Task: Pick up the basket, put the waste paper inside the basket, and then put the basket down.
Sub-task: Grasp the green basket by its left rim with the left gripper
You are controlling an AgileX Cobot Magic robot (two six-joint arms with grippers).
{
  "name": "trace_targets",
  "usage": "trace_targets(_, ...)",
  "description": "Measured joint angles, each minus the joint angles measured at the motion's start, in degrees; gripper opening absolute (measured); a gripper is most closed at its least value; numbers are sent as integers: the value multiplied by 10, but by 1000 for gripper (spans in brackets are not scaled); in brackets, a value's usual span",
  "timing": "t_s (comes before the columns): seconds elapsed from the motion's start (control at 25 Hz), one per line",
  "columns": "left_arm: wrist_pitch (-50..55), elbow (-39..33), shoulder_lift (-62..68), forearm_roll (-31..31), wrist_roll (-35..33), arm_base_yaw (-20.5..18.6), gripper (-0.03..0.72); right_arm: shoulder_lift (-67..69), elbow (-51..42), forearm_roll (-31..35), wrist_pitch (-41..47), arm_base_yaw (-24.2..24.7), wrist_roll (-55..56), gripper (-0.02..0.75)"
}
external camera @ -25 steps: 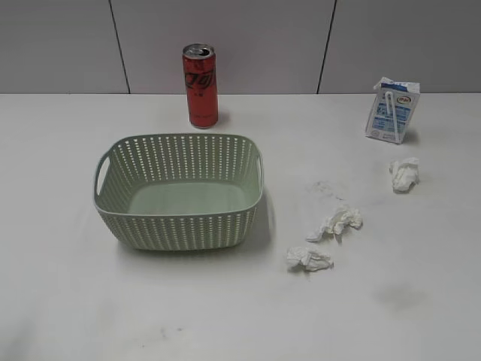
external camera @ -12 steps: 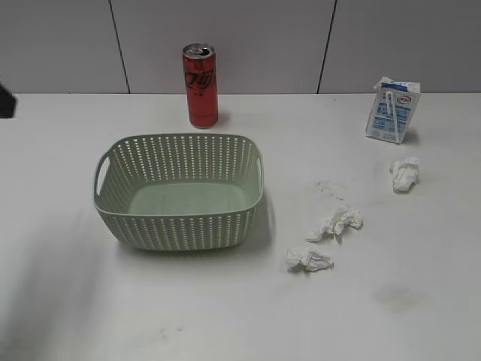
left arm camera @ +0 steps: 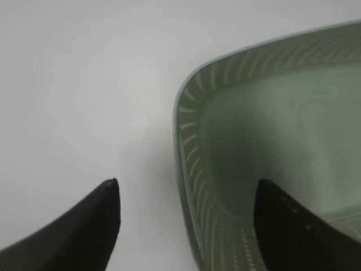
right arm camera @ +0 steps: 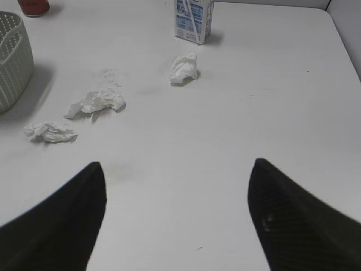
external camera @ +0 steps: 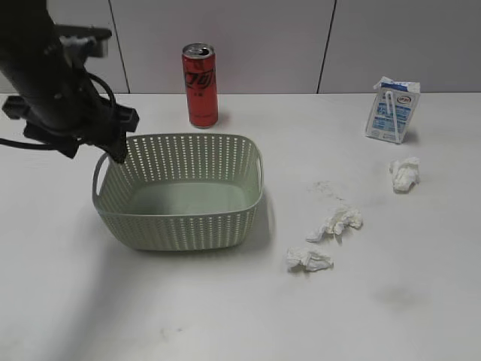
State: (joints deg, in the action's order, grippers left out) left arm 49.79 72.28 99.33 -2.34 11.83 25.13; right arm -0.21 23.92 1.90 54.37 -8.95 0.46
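Note:
The pale green basket [external camera: 180, 192] stands on the white table, left of centre. My left gripper [external camera: 116, 150] is open at its left rim. In the left wrist view, the left gripper [left arm camera: 186, 189] has one finger outside the basket wall [left arm camera: 189, 169] and one inside. Three white waste paper wads lie to the right: one near the front [external camera: 307, 259], one in the middle [external camera: 336, 222], one further back [external camera: 403, 174]. They show in the right wrist view too [right arm camera: 49, 132] [right arm camera: 96, 102] [right arm camera: 184, 68]. My right gripper [right arm camera: 176, 172] is open and empty above bare table; it is out of the exterior view.
A red drink can [external camera: 200, 85] stands behind the basket. A blue-and-white drink carton [external camera: 392, 110] stands at the back right, behind the far wad; it also shows in the right wrist view [right arm camera: 193, 20]. A grey panelled wall runs behind the table.
My left arm has come into the exterior view from the upper left and reached the basket's left rim. The basket and the paper wads have not moved.

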Motion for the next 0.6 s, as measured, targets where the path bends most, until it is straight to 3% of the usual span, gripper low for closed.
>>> trace_targets(0.4, -28, 0, 126, -21, 25, -1, 576, 0, 0, 0, 0, 0, 0, 592)
trace_targets(0.52, -29, 1, 129, -30, 25, -1, 529, 0, 0, 0, 0, 0, 0, 592)
trace_targets(0.6, -30, 3, 129, -34, 25, -1, 456, 0, 0, 0, 0, 0, 0, 590)
